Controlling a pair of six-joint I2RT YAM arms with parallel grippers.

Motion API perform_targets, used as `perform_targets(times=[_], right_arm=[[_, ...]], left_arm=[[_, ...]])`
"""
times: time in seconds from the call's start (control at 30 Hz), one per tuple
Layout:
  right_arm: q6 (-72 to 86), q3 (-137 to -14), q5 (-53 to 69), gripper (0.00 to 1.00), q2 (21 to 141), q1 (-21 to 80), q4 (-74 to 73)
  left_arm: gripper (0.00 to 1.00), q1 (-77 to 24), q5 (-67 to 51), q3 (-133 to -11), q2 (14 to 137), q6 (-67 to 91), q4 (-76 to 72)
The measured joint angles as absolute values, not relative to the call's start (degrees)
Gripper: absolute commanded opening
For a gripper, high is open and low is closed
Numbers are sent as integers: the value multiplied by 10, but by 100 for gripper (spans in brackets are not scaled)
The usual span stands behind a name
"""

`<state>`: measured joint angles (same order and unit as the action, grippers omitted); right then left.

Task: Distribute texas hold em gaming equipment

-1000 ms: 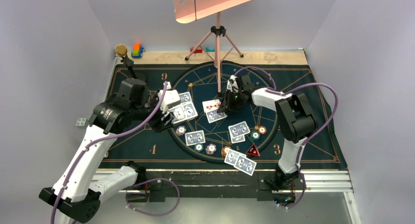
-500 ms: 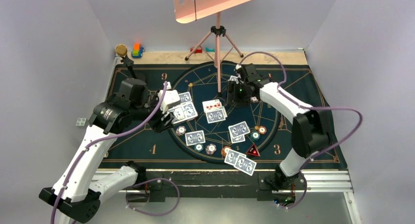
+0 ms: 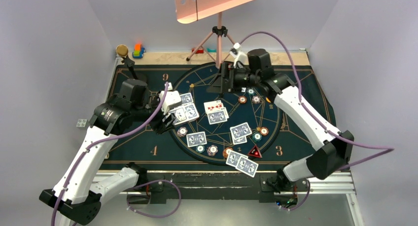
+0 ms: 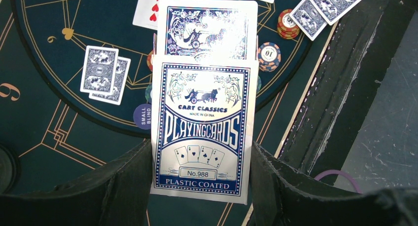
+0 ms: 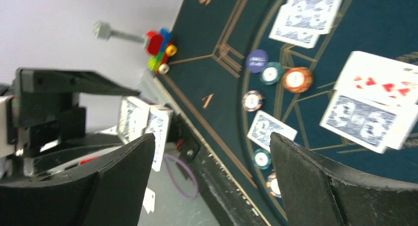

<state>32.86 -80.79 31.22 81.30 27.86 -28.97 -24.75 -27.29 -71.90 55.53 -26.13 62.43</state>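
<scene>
A blue-and-white card box (image 4: 202,132) is seen clamped between the fingers of the left gripper (image 3: 169,113), with one blue-backed card (image 4: 207,31) standing partly out of its open top. The box is held above the left part of the dark mat (image 3: 305,83). Playing cards (image 3: 240,131) are laid in pairs around the gold circle, with poker chips (image 3: 212,149) set beside them. A red-black triangular marker (image 3: 255,151) is placed near the front pair.

A second earlier the right gripper (image 3: 222,80) was lowered over the face-up card (image 3: 213,105) at the centre. It has since been drawn back to the far rim of the circle, and its jaws have been spread wide with nothing between them. Two chips (image 3: 242,98) once hidden under that arm are now uncovered. The left arm is unchanged.

The right arm is stretched long across the mat, its wrist turned leftward; the left arm is bent at the elbow, its wrist aimed toward the centre.
</scene>
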Motion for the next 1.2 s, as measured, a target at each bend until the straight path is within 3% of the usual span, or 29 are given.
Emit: perform_targets(times=[0.23,0.67,0.93,1.07,1.2], right_arm=[[334,-844,358,94,879,362,-283],[348,-848,397,96,921,400,-253],[352,-839,422,58,930,400,-249],[352,-834,431,49,936,399,-253],[352,-832,432,46,936,398,-253]], left_arm=[[0,-248,-273,-719,555,-261,624],[0,-248,-278,-719,566,-261,622],[0,-248,-279,-727,566,-261,622],[0,-248,-279,-729,566,-261,625],[0,-248,-278,-729,567,-261,634]])
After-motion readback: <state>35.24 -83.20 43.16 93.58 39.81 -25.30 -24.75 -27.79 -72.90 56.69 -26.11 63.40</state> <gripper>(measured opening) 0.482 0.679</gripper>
